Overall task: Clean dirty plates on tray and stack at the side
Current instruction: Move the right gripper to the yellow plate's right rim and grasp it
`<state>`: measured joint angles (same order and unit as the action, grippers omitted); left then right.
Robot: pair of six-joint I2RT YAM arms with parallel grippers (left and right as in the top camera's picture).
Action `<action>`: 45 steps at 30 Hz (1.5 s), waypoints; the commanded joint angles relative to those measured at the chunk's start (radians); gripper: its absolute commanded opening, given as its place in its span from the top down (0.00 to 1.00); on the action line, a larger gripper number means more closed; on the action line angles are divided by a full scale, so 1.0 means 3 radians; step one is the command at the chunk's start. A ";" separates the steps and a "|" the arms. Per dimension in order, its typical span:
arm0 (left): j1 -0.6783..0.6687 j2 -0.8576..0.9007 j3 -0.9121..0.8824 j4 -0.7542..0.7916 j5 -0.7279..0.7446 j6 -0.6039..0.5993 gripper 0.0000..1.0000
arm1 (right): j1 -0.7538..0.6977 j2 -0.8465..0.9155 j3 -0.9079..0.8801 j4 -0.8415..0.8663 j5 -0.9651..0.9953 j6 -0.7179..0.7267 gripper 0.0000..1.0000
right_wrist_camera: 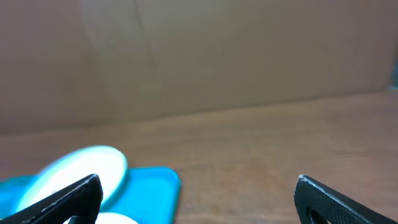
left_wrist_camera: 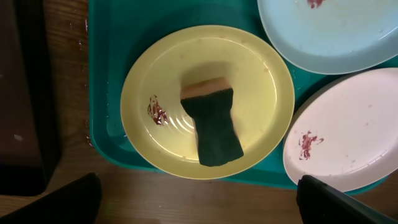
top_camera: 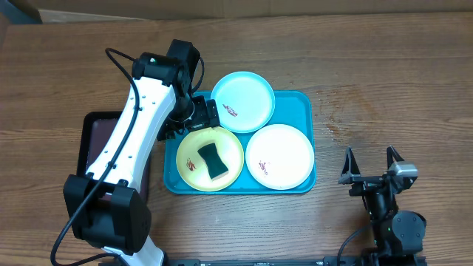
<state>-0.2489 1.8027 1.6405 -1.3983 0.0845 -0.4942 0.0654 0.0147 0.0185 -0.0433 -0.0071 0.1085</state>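
Three plates lie on the teal tray (top_camera: 304, 133): a light blue plate (top_camera: 242, 101) at the back, a yellow-green plate (top_camera: 230, 148) front left, a white plate (top_camera: 279, 156) front right. Each has a small reddish-brown smear. A dark green sponge (top_camera: 212, 161) with an orange underside lies on the yellow-green plate (left_wrist_camera: 261, 93). My left gripper (top_camera: 194, 122) hangs open above the tray's left part, over the back edge of the yellow-green plate, holding nothing. In its wrist view the sponge (left_wrist_camera: 214, 127) lies well ahead of the open left gripper (left_wrist_camera: 199, 205). My right gripper (top_camera: 371, 164) rests open to the right of the tray.
A smaller dark tray (top_camera: 100, 140) lies left of the teal tray, partly under my left arm. Bare wooden table surrounds both trays. The right wrist view shows the light blue plate (right_wrist_camera: 74, 171), the tray's corner (right_wrist_camera: 155, 186) and a cardboard wall behind the table.
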 commanded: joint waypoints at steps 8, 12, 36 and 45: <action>-0.0023 -0.0042 -0.0010 -0.0014 -0.0045 -0.0024 0.00 | -0.0017 -0.0036 -0.0034 0.0849 -0.1303 0.1045 0.00; -0.0023 -0.0042 -0.0010 -0.0013 -0.0045 -0.0024 0.00 | -0.0017 -0.0036 -0.0033 0.1429 -0.1658 0.1364 0.00; -0.0023 -0.0042 -0.0010 -0.0032 -0.0045 -0.0023 0.00 | -0.0014 0.3260 0.4671 -0.2719 -0.2820 0.0562 0.00; -0.0023 -0.0042 -0.0010 -0.0038 -0.0045 -0.0024 0.00 | 0.0455 0.4148 0.4744 -0.3090 -0.2157 0.0596 0.49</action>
<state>-0.2489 1.8027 1.6367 -1.4071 0.0769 -0.4946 0.1368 1.2133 1.4212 -0.9421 -0.8150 0.2867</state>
